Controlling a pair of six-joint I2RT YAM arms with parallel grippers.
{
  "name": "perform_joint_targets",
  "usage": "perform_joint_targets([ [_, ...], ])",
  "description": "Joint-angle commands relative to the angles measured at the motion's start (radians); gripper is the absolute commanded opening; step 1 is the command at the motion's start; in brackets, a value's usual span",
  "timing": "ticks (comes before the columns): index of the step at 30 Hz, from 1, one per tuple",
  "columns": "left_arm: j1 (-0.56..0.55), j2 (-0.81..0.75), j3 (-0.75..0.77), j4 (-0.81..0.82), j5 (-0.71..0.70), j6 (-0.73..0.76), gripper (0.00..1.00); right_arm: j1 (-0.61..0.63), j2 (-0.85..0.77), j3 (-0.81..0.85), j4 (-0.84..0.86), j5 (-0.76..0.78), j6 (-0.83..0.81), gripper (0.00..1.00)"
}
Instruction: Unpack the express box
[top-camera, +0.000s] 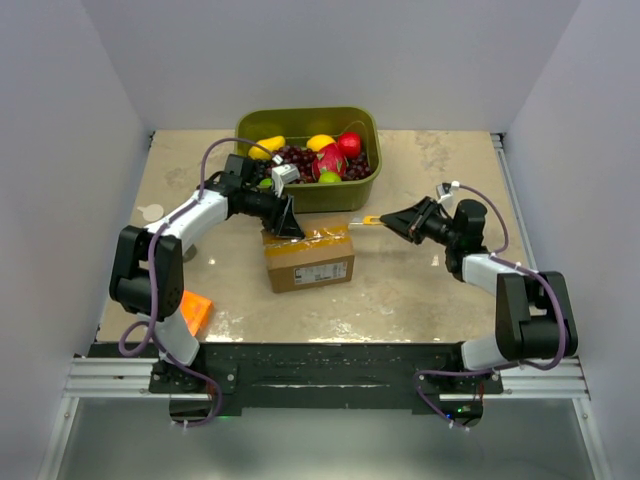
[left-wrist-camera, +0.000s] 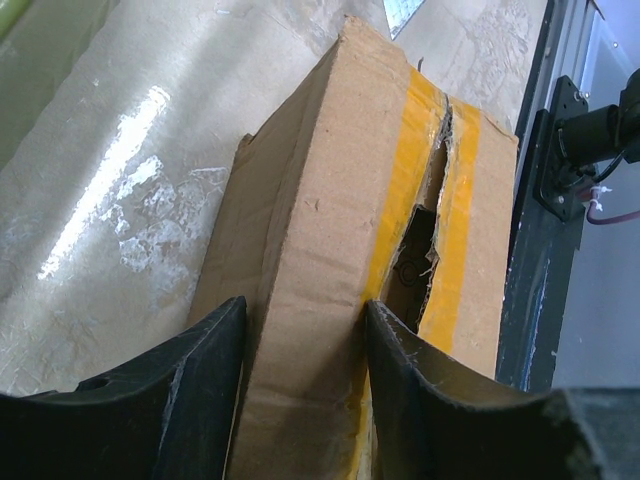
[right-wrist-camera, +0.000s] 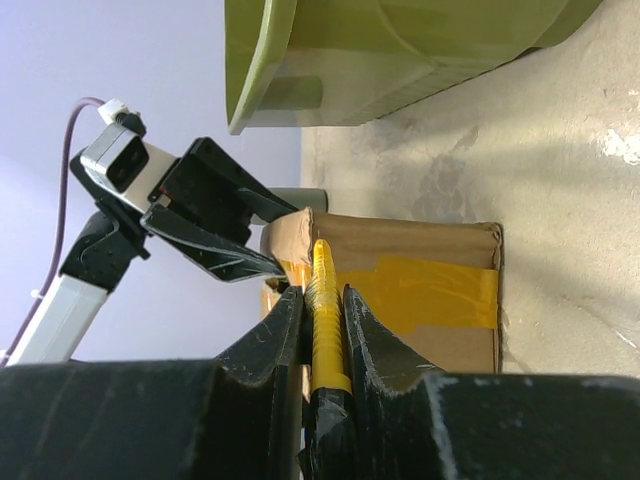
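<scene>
Closest, the left gripper (left-wrist-camera: 305, 305) has its black fingers half spread, pressing both sides of one end of the brown cardboard shipping box (left-wrist-camera: 340, 150). The right gripper (right-wrist-camera: 322, 292), fingers narrow, pinches a yellow ribbed tool (right-wrist-camera: 322, 260) whose tip meets the box's taped top. The glossy yellow tape (right-wrist-camera: 430, 290) is split. Beyond lie the mottled beige tabletop (top-camera: 420, 290), an olive plastic tub (top-camera: 310, 112) and pale walls (top-camera: 60, 100).
</scene>
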Motion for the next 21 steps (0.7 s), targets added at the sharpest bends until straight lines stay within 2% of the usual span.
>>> perform_joint_targets([
  [1, 0.0, 0.024, 0.018, 0.009, 0.017, -0.002, 0.54, 0.0, 0.019, -0.002, 0.066, -0.028, 0.033, 0.0],
  [21, 0.0, 0.032, 0.019, 0.012, 0.025, 0.0, 0.52, 0.0, 0.076, 0.026, 0.175, -0.062, 0.111, 0.0],
])
